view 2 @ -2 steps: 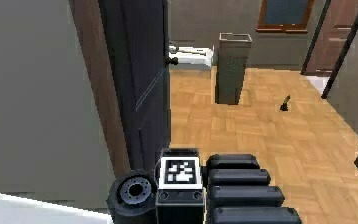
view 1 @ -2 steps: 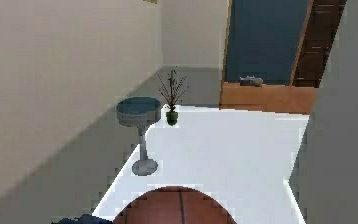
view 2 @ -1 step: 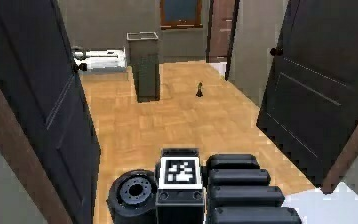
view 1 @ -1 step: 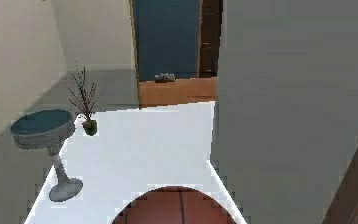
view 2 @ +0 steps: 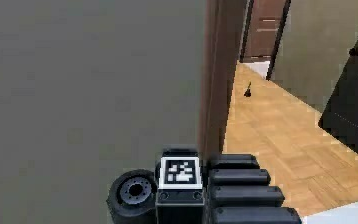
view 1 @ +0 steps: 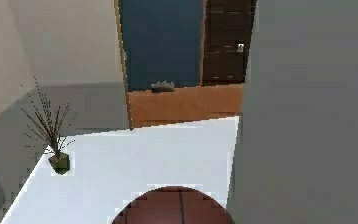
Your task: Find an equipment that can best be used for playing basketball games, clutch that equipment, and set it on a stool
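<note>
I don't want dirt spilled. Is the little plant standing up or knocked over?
Standing up. The potted plant sits with its pot flat on the white tabletop, twigs pointing upward.

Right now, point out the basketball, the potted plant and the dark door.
basketball (view 1: 173,206), forward view, on its upper curve.
potted plant (view 1: 59,163), forward view, on its pot.
dark door (view 1: 225,40), forward view, on its middle.
</note>
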{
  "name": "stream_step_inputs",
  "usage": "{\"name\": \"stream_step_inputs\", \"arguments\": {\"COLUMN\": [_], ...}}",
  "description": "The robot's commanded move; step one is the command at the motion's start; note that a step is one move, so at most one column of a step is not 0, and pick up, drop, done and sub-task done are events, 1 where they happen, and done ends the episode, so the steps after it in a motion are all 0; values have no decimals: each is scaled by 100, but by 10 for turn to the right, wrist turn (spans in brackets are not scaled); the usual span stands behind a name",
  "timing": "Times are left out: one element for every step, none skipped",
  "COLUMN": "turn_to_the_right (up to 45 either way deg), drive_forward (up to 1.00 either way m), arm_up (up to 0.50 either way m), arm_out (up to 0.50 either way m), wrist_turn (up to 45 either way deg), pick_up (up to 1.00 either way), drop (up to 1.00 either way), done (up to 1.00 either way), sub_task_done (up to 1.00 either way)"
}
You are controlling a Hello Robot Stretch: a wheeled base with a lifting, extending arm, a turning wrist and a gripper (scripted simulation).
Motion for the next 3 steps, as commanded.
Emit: {"name": "stream_step_inputs", "arguments": {"turn_to_the_right": [-450, -450, -450], "drive_forward": [0, 0, 0], "arm_up": [0, 0, 0], "arm_out": [0, 0, 0], "wrist_turn": [0, 0, 0], "pick_up": [0, 0, 0], "drop": [0, 0, 0], "done": [0, 0, 0], "sub_task_done": [0, 0, 0]}}
